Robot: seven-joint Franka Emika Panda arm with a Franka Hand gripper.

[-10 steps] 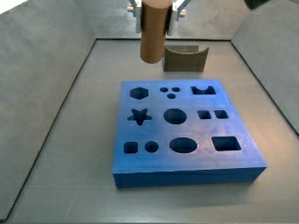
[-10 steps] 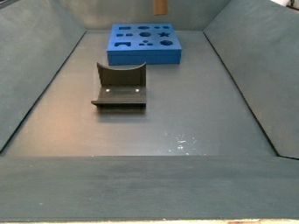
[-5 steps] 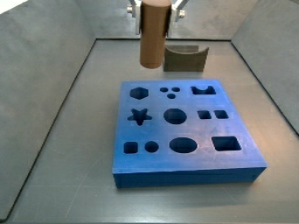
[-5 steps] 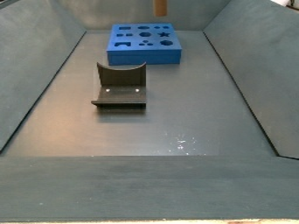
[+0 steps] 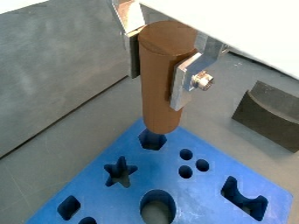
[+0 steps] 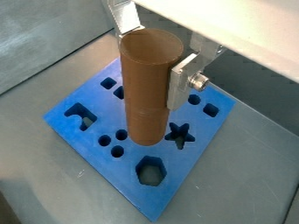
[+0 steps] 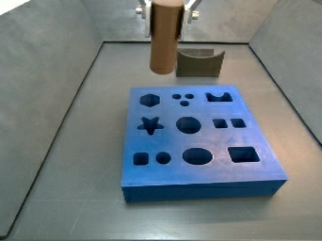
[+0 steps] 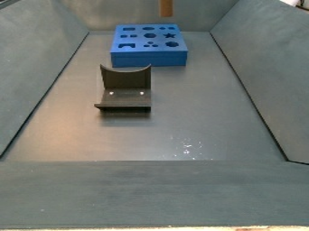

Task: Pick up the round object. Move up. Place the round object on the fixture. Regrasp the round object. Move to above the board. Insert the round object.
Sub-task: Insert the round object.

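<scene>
The round object (image 7: 163, 47) is an orange-brown cylinder that hangs upright, high above the far part of the blue board (image 7: 201, 188). My gripper (image 7: 165, 11) is shut on its upper half. In both wrist views the silver fingers (image 5: 187, 80) clamp the round object (image 5: 158, 109) from two sides, and its lower end stays clear of the board (image 5: 93, 188). Below the gripper (image 6: 152, 57) and the round object (image 6: 146, 105), the board (image 6: 187, 166) shows its star, hexagon and round holes. The fixture (image 7: 199, 63) stands behind the board with nothing in it.
Grey sloping walls (image 7: 63, 85) close in the floor on both sides. A side view shows the fixture (image 8: 123, 88) mid-floor and the board (image 8: 150, 45) at the far end.
The round object came down slightly in the gripper between one second and half a second ago. Since then nothing has visibly moved.
</scene>
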